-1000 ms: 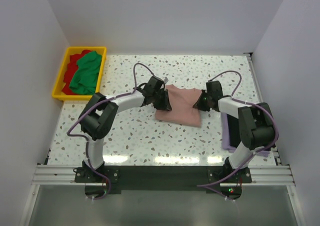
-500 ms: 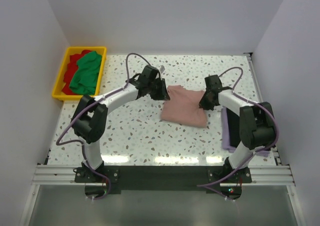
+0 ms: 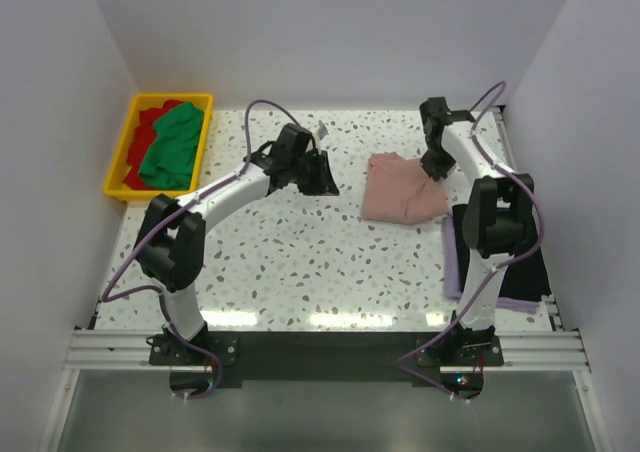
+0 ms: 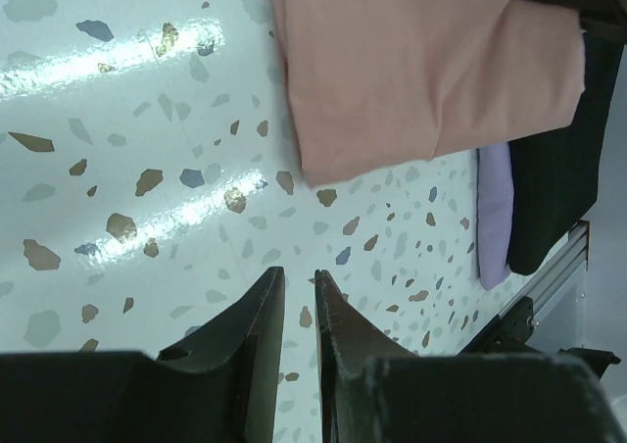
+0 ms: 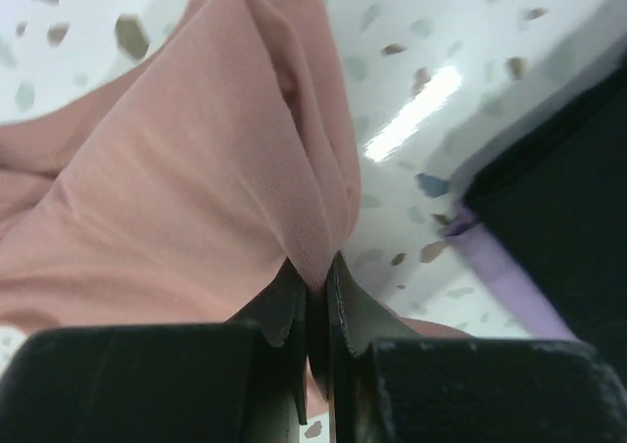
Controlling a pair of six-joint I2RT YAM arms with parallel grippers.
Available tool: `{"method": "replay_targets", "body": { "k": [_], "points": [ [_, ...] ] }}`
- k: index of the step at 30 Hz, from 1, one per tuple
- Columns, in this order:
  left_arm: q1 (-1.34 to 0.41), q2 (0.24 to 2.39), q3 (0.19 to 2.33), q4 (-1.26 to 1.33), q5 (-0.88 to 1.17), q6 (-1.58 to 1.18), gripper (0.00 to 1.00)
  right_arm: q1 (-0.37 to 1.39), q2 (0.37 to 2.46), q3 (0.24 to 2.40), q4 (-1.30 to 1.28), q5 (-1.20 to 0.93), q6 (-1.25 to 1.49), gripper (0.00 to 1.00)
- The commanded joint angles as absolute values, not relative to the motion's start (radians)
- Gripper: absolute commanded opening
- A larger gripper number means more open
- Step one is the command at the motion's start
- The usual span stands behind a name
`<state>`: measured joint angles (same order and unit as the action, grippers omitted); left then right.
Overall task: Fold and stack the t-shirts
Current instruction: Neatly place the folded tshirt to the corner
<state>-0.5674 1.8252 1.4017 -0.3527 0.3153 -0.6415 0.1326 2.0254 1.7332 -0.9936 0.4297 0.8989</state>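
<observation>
- apparently the folding of the pink t-shirt [image 3: 400,192] is done and the step in hand is getting it onto the stack. it is a compact bundle right of centre in the top view, being lifted off the speckled table [image 3: 300,262].
- the right gripper [image 3: 436,168] is clamped on the bundle's upper right corner. its wrist view shows pink cloth squeezed between the closed fingers.
- the left gripper [image 4: 299,281] has its fingers almost together, only a thin slit between them, and holds nothing. it sits left of the pink bundle, apart from its edge.
- the stack is at the lower right of the top view: a black t-shirt [image 3: 525,267] over a lavender t-shirt [image 3: 452,262], just beside the bundle's lower right corner.
- the bundle is already being lifted; the next move, as i judge it, is to carry it down and right over the black one, and lay it flat. held by one corner, it may sag or fall open.
- a green t-shirt [image 3: 175,142] and a red t-shirt [image 3: 150,117] sit in the yellow bin [image 3: 118,162], upper left.
</observation>
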Motion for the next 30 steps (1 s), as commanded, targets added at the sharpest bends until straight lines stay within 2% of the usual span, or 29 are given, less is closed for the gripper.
{"method": "replay_targets", "body": {
  "k": [1,11,17,30],
  "points": [
    [-0.557,1.789,1.451,-0.367,0.344,-0.612,0.24,0.069,2.023,1.868,-1.245,0.574,1.0,0.0],
    [-0.554,1.792,1.479,-0.385,0.364,-0.607,0.24,-0.078,1.925,1.927,-1.425,0.632,1.054,0.0],
    [-0.554,1.787,1.477,-0.385,0.373,-0.612,0.24,-0.129,1.827,1.868,-1.39,0.637,1.013,0.0],
    [-0.555,1.772,1.465,-0.391,0.368,-0.611,0.23,-0.17,1.798,1.976,-1.436,0.641,0.957,0.0]
  ]
}}
